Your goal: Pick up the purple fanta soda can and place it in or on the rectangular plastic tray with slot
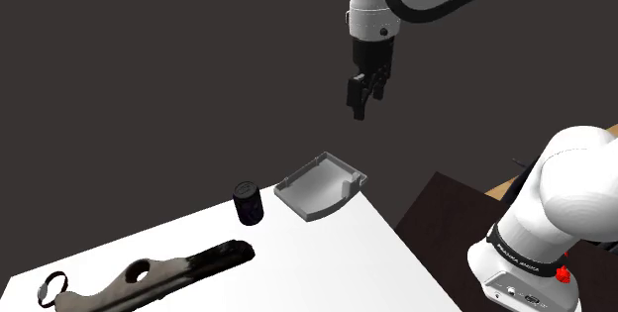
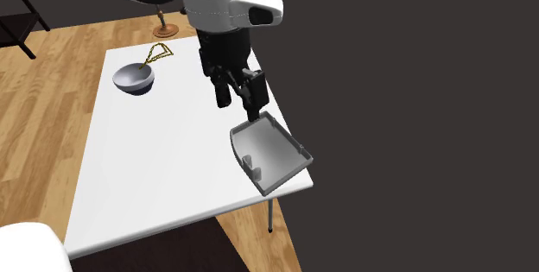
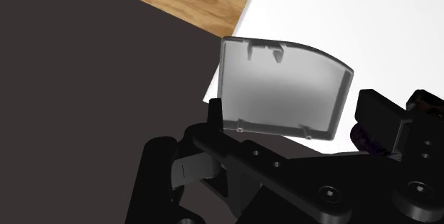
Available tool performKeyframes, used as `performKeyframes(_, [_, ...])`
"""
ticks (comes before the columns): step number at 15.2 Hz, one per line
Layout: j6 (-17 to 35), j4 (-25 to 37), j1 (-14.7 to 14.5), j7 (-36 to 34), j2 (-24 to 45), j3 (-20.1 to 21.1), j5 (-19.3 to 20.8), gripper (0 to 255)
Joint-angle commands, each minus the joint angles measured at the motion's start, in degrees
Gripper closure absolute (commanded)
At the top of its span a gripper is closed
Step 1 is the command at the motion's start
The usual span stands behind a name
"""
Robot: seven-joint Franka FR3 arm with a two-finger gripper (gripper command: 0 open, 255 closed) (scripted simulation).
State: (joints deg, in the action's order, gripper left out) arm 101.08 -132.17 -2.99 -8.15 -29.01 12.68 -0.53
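Note:
The dark purple soda can (image 1: 248,203) stands upright on the white table (image 1: 327,260), just off the grey tray's corner toward the shoulder view's left. The grey rectangular tray (image 1: 320,186) (image 2: 268,151) (image 3: 281,87) lies at the table's far corner, holding nothing, with a raised rim and small slot tabs. My black gripper (image 1: 360,102) (image 2: 237,102) (image 3: 295,112) hangs high above the tray, well clear of the can. Its fingers stand apart with nothing between them, so it is open. In the second exterior view the gripper covers the spot where the can stands.
A long black and brown tool (image 1: 149,275) and a small ring (image 1: 51,287) lie near the table's front left in the shoulder view. A grey bowl (image 2: 135,78) and a gold wire shape (image 2: 158,53) sit at the far end. The table edge runs right beside the tray.

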Motion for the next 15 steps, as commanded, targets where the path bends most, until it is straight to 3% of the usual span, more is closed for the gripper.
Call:
performKeyframes(1, [2.79,0.94,-0.1,-1.46,3.78,1.18,-0.31,0])
performKeyframes(8, [10.43,6.46,-0.81,-7.44,17.45,5.45,0.18,0])
performKeyframes(15, [15.53,15.49,-2.38,-13.89,32.45,8.36,3.58,0])
